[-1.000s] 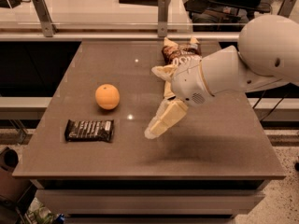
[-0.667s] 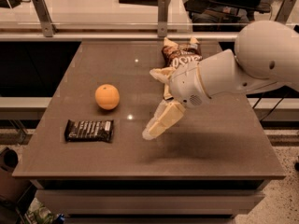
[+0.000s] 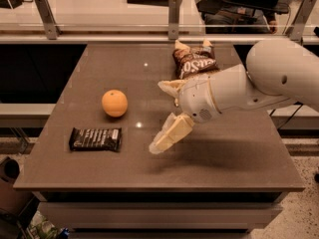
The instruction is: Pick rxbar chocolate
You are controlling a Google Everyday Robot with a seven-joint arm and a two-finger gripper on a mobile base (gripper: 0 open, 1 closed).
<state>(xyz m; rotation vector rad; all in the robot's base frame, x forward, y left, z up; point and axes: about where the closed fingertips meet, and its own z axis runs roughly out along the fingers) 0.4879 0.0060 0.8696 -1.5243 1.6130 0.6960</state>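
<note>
The rxbar chocolate is a flat black-brown wrapper with white lettering, lying flat near the front left of the brown table. My gripper hangs above the table's middle, to the right of the bar and apart from it. It is open and empty, with one cream finger pointing down-left toward the table and the other finger higher up. The white arm comes in from the right.
An orange sits just behind the bar. A brown-and-cream chip bag lies at the table's back, behind my wrist. A glass rail with metal posts runs along the far edge.
My gripper and arm have shifted slightly left, toward the bar. The bar, orange and chip bag have not moved.
</note>
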